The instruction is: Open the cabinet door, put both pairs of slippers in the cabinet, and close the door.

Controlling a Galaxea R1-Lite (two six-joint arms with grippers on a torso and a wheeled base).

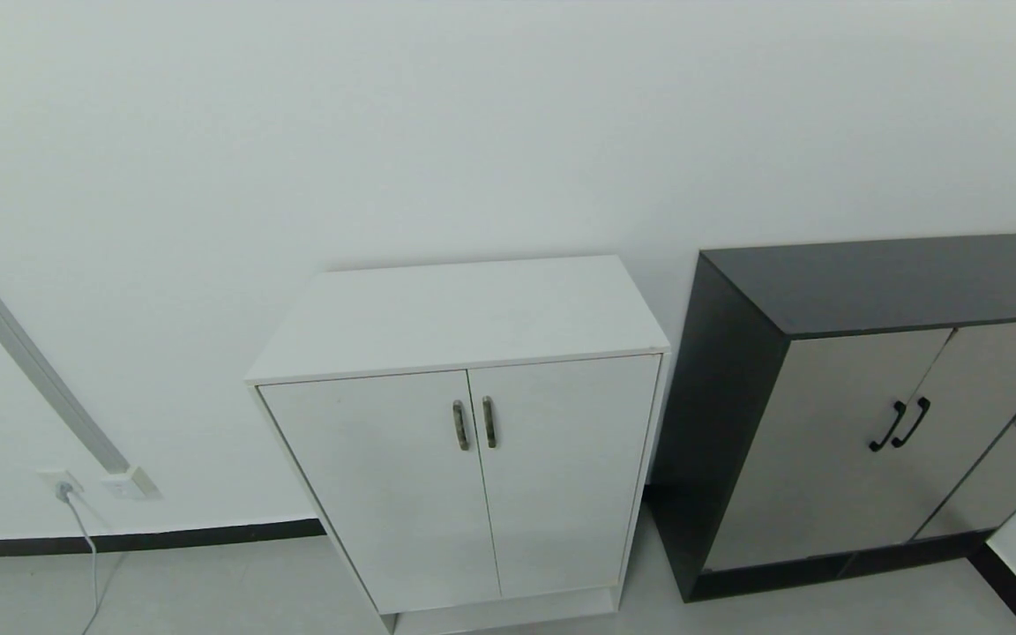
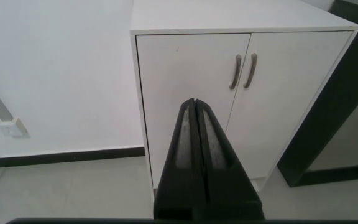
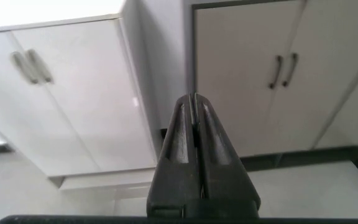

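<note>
White two-door cabinet point(image 1: 384, 476) stands against a pale wall point(image 1: 384, 132), both doors shut, with two slim metal handles point(image 1: 460, 425) side by side at the middle seam; a black cabinet with grey doors point(image 1: 720, 397) stands just beside it on the robot's right. Left gripper point(image 2: 194, 102) hangs before the white cabinet, black fingers pressed together, holding nothing. Right gripper point(image 3: 194, 98), likewise closed and empty, faces the gap between both cabinets.
</note>
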